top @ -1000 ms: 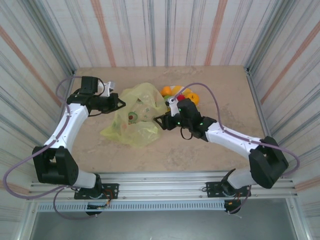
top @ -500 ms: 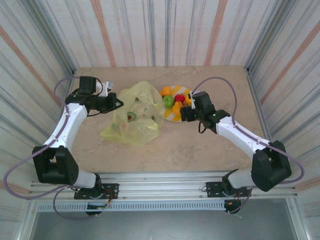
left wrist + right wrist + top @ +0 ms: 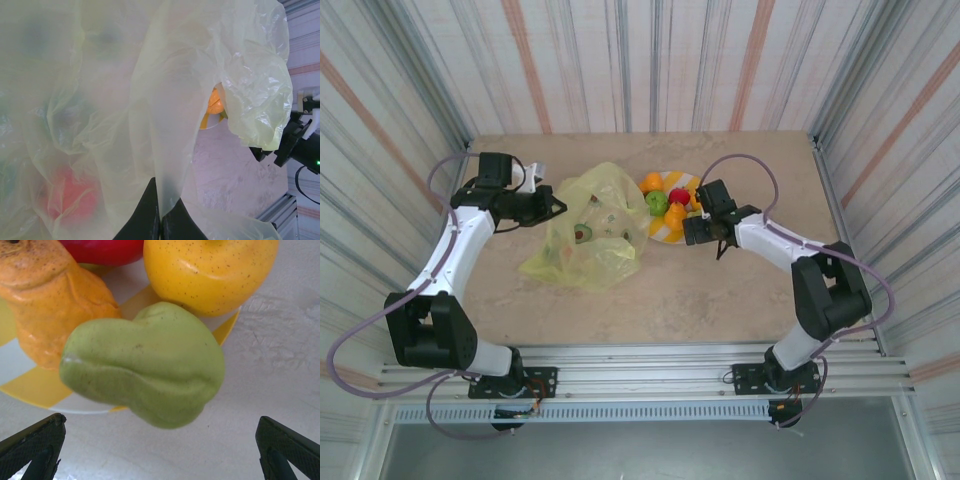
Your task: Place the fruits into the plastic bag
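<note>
The translucent yellow-green plastic bag (image 3: pixel 585 240) lies left of centre, with a green fruit (image 3: pixel 583 234) showing through the film. My left gripper (image 3: pixel 558 207) is shut on the bag's upper edge; in the left wrist view its fingertips (image 3: pixel 161 212) pinch a fold of film (image 3: pixel 170 150), and a red fruit (image 3: pixel 70 197) glows through the bag. More fruits lie on the striped plate (image 3: pixel 663 233): red (image 3: pixel 679 196), green (image 3: pixel 657 201) and orange (image 3: pixel 651 182). My right gripper (image 3: pixel 688 229) is open at the plate's near rim. A green pear-shaped fruit (image 3: pixel 150 360) lies just ahead of its open jaws (image 3: pixel 160 450).
Beside the green pear on the yellow-and-white plate (image 3: pixel 30 390) lie an orange fruit (image 3: pixel 55 300), a yellow one (image 3: pixel 210 270) and a red one (image 3: pixel 100 247). Striped walls close in the beige table (image 3: pixel 740 290) on three sides.
My right gripper drew back from the bag's mouth to the plate and opened wide. The left gripper kept its hold on the bag.
</note>
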Robot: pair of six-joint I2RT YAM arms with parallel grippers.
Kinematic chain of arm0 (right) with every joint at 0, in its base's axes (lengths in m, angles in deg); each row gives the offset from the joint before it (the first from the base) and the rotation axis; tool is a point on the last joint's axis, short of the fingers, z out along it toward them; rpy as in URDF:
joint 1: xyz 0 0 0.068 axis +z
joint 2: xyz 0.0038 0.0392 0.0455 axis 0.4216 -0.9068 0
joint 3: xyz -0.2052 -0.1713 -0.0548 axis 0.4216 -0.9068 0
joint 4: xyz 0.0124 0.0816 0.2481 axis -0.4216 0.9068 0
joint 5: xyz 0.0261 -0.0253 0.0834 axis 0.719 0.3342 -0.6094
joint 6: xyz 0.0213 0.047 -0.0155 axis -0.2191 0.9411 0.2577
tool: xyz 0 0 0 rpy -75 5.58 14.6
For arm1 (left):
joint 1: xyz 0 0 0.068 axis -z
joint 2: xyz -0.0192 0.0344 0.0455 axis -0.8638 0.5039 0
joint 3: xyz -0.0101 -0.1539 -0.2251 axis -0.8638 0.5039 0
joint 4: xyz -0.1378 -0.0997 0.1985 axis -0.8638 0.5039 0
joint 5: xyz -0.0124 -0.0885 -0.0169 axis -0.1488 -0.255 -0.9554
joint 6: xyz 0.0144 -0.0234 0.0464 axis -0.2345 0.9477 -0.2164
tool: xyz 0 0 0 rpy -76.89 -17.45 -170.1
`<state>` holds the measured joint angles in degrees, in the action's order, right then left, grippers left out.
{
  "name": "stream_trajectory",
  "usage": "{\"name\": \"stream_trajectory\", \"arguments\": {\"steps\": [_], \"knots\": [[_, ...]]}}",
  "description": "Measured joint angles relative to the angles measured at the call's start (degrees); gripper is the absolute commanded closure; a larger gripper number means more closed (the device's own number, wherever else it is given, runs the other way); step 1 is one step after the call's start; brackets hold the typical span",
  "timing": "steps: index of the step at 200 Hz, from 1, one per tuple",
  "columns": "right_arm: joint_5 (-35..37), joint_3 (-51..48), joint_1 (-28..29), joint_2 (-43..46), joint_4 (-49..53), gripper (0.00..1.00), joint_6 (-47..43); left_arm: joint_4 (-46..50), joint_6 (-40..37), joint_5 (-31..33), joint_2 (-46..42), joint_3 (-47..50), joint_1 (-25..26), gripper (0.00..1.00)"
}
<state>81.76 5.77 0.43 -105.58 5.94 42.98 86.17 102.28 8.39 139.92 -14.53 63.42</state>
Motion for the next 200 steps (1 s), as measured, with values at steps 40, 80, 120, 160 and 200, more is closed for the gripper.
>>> {"name": "stream_trajectory", "arguments": {"steps": [40,80,120,160,200], "knots": [[-0.1,2.9,0.0,-4.5,-0.5,0.13,-1.2,0.0,0.0,0.0,0.0,0.0,-0.2,1.0],[0.0,5.2,-0.3,-7.9,-0.8,0.17,-2.4,0.0,0.0,-0.1,0.0,0.0,-0.3,1.0],[1.3,6.0,-0.3,-9.6,-0.6,0.19,-3.3,0.0,0.0,-0.2,0.0,0.0,-0.4,1.0],[1.7,6.3,-0.3,-10.2,-0.7,0.26,-4.4,0.0,0.0,-0.3,0.0,0.0,-0.4,1.0],[1.7,6.2,-0.3,-9.9,-0.5,0.31,-4.4,0.0,0.0,-0.4,0.0,0.0,-0.7,1.0]]}}
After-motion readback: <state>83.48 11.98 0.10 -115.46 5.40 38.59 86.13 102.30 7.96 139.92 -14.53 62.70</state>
